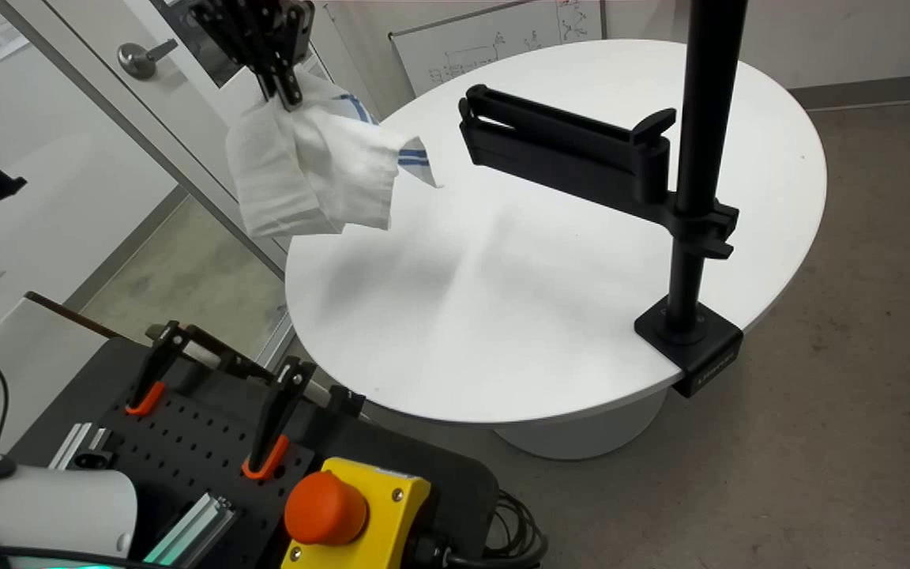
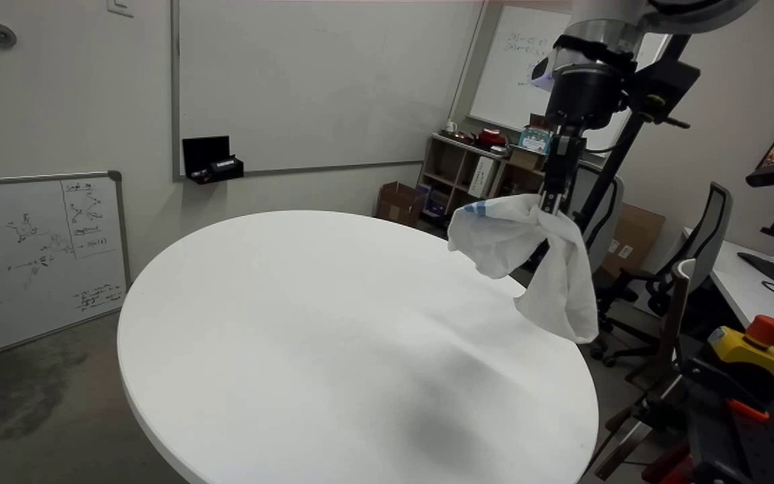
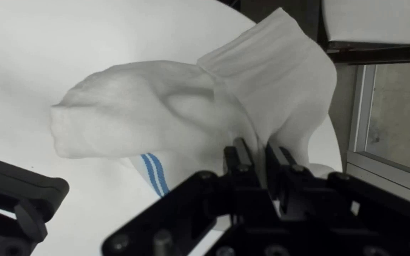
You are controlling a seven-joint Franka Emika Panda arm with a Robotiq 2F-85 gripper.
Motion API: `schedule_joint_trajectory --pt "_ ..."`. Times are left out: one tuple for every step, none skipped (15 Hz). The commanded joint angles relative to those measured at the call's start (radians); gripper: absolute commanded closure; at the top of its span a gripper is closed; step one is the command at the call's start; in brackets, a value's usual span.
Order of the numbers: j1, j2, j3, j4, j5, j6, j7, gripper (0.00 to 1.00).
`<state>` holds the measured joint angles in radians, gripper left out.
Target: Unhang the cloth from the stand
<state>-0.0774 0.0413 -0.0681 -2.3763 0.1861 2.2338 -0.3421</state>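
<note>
The white cloth with blue stripes [image 1: 313,170] hangs bunched in the air over the left side of the round white table. It also shows in an exterior view [image 2: 558,282] and in the wrist view [image 3: 126,128]. My gripper [image 1: 281,103] is shut on the cloth near its top, with folds pinched between the fingertips [image 3: 256,149]. The black stand [image 1: 565,150] is clamped to the table edge, its folded arm reaching over the table. Nothing hangs on that arm, and the cloth is apart from it. Part of the stand shows in the wrist view [image 3: 16,188].
The round white table [image 1: 455,332] lies beneath the cloth. A black cart with a pegboard [image 1: 194,427] and clamps stands near it, bearing a yellow box with a red button [image 1: 392,506]. Chairs [image 2: 689,249] and shelves [image 2: 451,165] stand beyond the table.
</note>
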Motion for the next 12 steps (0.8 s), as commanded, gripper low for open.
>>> schedule_joint_trajectory --pt "0.007 0.079 0.012 -0.023 -0.03 0.17 -0.015 0.96" --pt "0.006 0.103 0.016 -0.023 -0.032 0.204 -0.014 0.96" --pt "0.006 0.132 0.022 -0.021 -0.035 0.238 -0.012 0.96" --pt "0.004 0.159 0.028 -0.016 -0.039 0.266 -0.012 0.96" --pt "0.003 0.186 0.034 -0.011 -0.046 0.299 -0.01 0.96" --pt "0.002 0.209 0.04 -0.007 -0.056 0.329 -0.006 0.96" --pt "-0.001 0.233 0.042 -0.009 -0.071 0.373 -0.004 0.96" --pt "-0.002 0.255 0.044 -0.009 -0.085 0.413 0.001 0.96" --pt "-0.001 0.278 0.044 -0.011 -0.108 0.464 0.005 0.96" --pt "-0.001 0.3 0.042 -0.012 -0.133 0.502 0.009 0.96" --pt "0.0 0.321 0.039 -0.012 -0.159 0.536 0.018 0.96" --pt "0.002 0.339 0.035 -0.011 -0.182 0.562 0.028 0.96"
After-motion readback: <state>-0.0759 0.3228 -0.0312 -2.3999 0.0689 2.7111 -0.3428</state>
